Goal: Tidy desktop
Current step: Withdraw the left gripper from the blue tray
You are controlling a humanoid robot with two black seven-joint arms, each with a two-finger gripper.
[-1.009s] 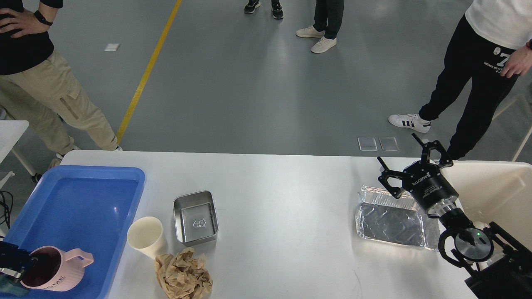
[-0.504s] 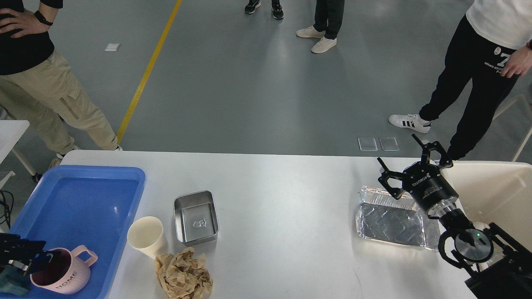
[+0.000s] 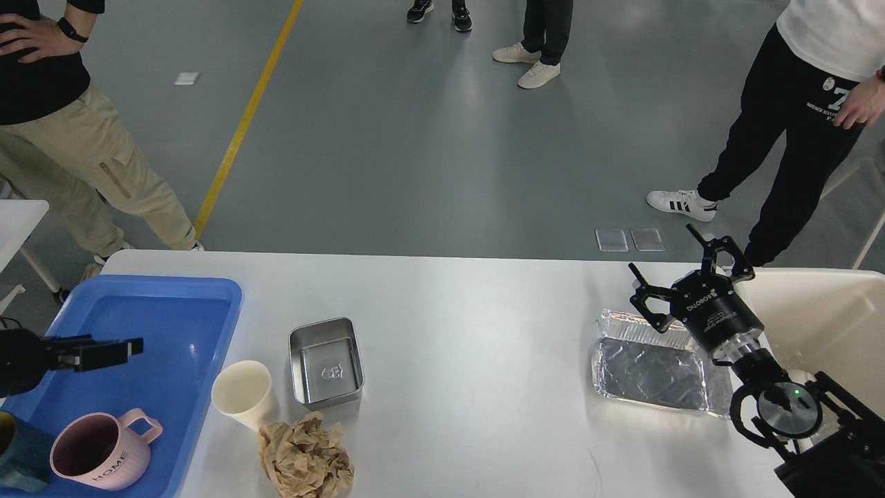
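Observation:
The white desktop (image 3: 470,311) carries a cream paper cup (image 3: 242,395), a small steel tin (image 3: 326,361), a wad of crumpled brown paper (image 3: 305,460) and a foil tray (image 3: 650,373). A pink mug (image 3: 97,458) stands upright in the blue tray (image 3: 173,311) at the near left, beside a teal object (image 3: 17,463). My left gripper (image 3: 104,348) hovers above the tray, clear of the mug, open and empty. My right gripper (image 3: 684,278) stands open over the foil tray's far right corner, holding nothing.
A cream plastic bin (image 3: 823,318) sits off the table's right end, behind my right arm. Several people stand on the grey floor beyond the far edge. A second white table (image 3: 17,221) shows at the far left.
My left gripper let go of the pink mug, which now rests in the blue tray, and rose up and to the right. The right arm has stayed put.

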